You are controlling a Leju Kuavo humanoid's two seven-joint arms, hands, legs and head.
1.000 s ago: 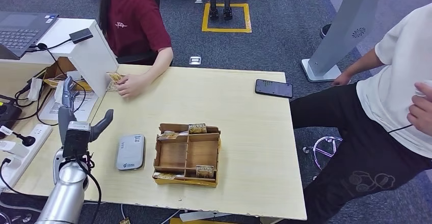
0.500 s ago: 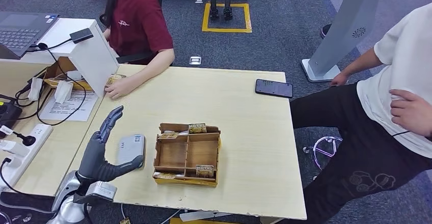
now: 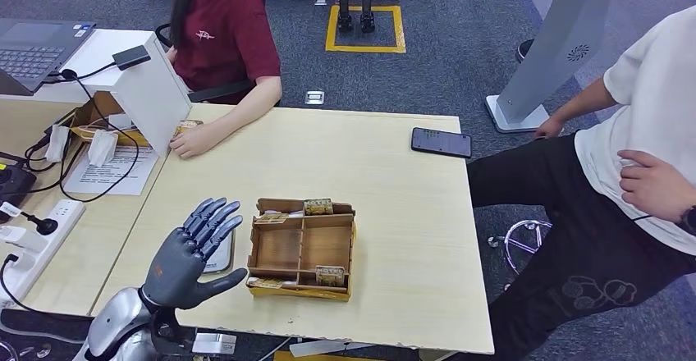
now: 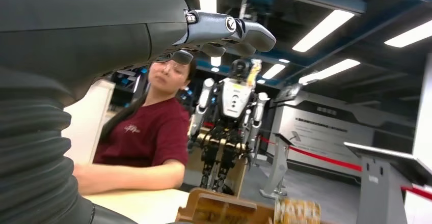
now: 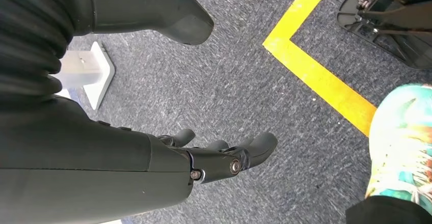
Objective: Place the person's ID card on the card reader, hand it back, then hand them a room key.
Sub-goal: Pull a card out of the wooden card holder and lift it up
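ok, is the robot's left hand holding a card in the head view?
No, the left hand is held palm down with fingers spread and empty, above the grey card reader on the light wooden table.

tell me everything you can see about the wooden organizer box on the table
The wooden organizer box is a shallow open tray of light brown wood or cardboard, split by dividers into several compartments. It sits flat on the pale table, near the front edge. Small printed cards stand in it, some lettered HOTEL, at its far and near sides; the middle compartments look empty. The left hand hovers beside it, palm down, not touching.
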